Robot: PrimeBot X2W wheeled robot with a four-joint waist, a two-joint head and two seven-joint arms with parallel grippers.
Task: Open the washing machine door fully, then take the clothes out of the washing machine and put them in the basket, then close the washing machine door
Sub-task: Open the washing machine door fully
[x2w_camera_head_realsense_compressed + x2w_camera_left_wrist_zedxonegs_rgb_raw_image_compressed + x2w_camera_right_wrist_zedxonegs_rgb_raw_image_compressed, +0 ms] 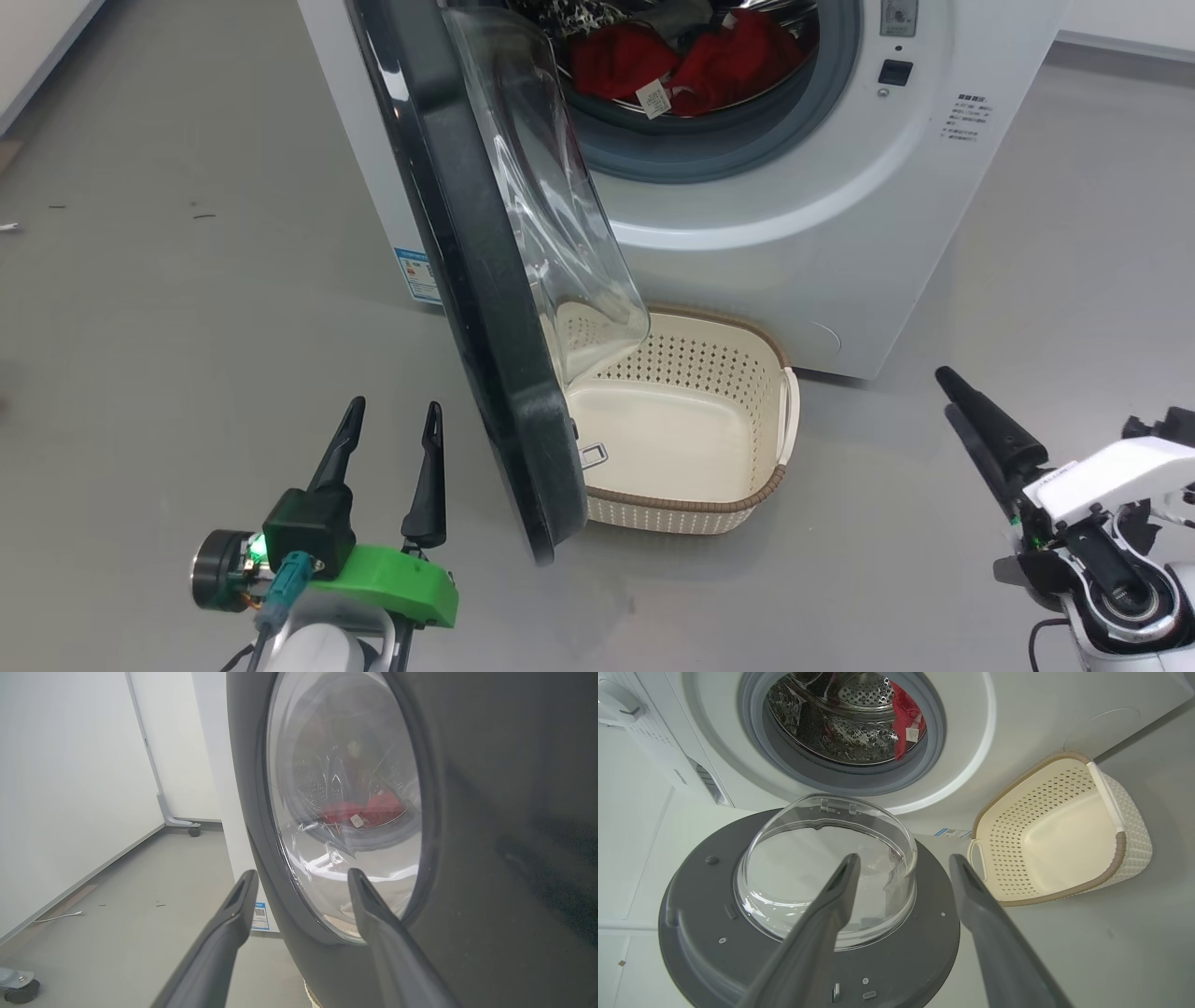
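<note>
Glossy black at its rim and clear glass at its bulging window, the large round washing machine door (pixel 485 308) is seen only partly swung out from the big white front-loading washing machine (pixel 840 215), overhanging the left part of the small cream perforated plastic basket (pixel 747 499); the bright red fabric clothes (pixel 691 61) are seen at the steel drum's (pixel 859 718) near lip, far from both grippers; the left gripper (pixel 394 407) is held spread and empty just left of the door's outer face, the right gripper (pixel 903 858) likewise spread and empty, well to the right; the door would likely be swung shut by a push from the left; garments pulled out now could be snagged on the window or dropped beside the basket.
</note>
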